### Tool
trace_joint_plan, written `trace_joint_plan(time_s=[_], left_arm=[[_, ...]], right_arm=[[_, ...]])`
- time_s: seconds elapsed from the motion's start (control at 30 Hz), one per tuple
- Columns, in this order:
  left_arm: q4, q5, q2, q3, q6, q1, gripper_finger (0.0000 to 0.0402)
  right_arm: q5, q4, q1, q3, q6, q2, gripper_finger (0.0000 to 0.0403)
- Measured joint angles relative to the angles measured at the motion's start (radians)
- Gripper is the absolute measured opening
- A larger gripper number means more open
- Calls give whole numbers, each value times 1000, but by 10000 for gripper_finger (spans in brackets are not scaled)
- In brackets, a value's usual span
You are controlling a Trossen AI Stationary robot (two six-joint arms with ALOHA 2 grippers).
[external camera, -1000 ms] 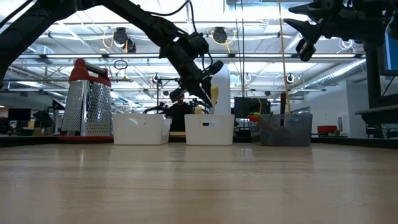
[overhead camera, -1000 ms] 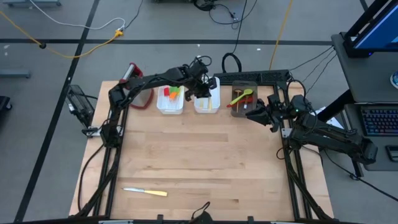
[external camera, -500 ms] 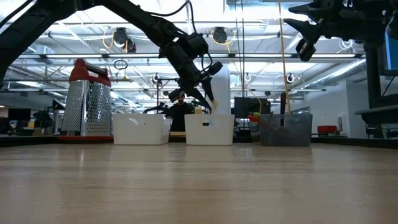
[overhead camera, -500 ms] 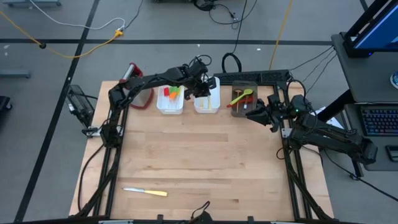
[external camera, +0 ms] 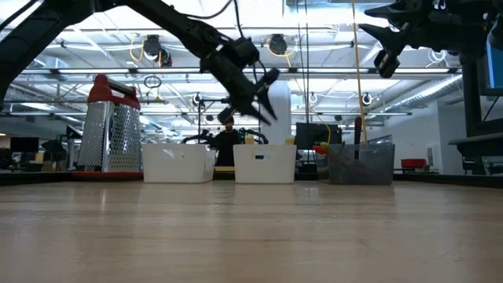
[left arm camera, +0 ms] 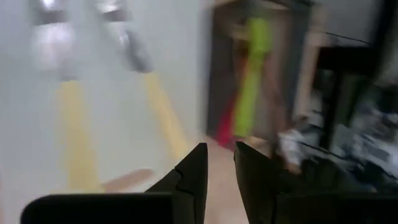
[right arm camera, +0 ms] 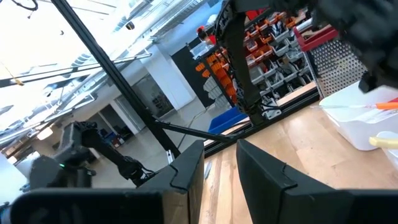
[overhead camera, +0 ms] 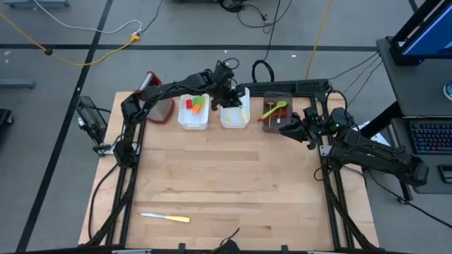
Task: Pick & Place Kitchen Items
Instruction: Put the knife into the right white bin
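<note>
Here the left gripper (overhead camera: 227, 90) hangs above the far end of the middle white bin (overhead camera: 235, 114), which serves as the landmark for everything else; in the left wrist view its two dark fingers (left arm camera: 194, 180) stand a narrow gap apart with nothing between them, so the claw is released and empty. Inside that bin lie two cream-handled knives (left arm camera: 152, 102), side by side, their steel blades toward the far wall. To the left of the middle white bin, just beside it, sits a second white bin (overhead camera: 193, 120) holding small red, orange and green spatulas (overhead camera: 195, 104). Farther left again, at the table's back corner, stands the steel box grater (external camera: 111, 126) with its red top. To the right of the middle white bin is a dark bin (overhead camera: 276, 113) containing a long green spoon (overhead camera: 275, 109) with a red utensil and a wooden one beside it. The right gripper (overhead camera: 284, 131) hovers off the dark bin's near right corner, raised well clear of the table; its fingers (right arm camera: 188, 171) are slightly parted and hold nothing. Well apart from the middle white bin, near the table's front left edge, one more cream-handled knife (overhead camera: 165, 217) lies flat on the wooden table (overhead camera: 226, 183).
</note>
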Motion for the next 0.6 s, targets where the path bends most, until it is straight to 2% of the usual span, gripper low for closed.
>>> trace_joint_plan(time_s=[0.3,0.47,0.6], left_arm=[[-10,-83,-139,1,196,-144,81],[-107,-170,-200,2,318,-271,81],[-225,-183,-236,2,417,-388,81]], right_arm=[[0,-8,-1,0,-7,0,91],[0,-8,-1,0,-5,0,91],[0,-8,-1,0,0,0,91]])
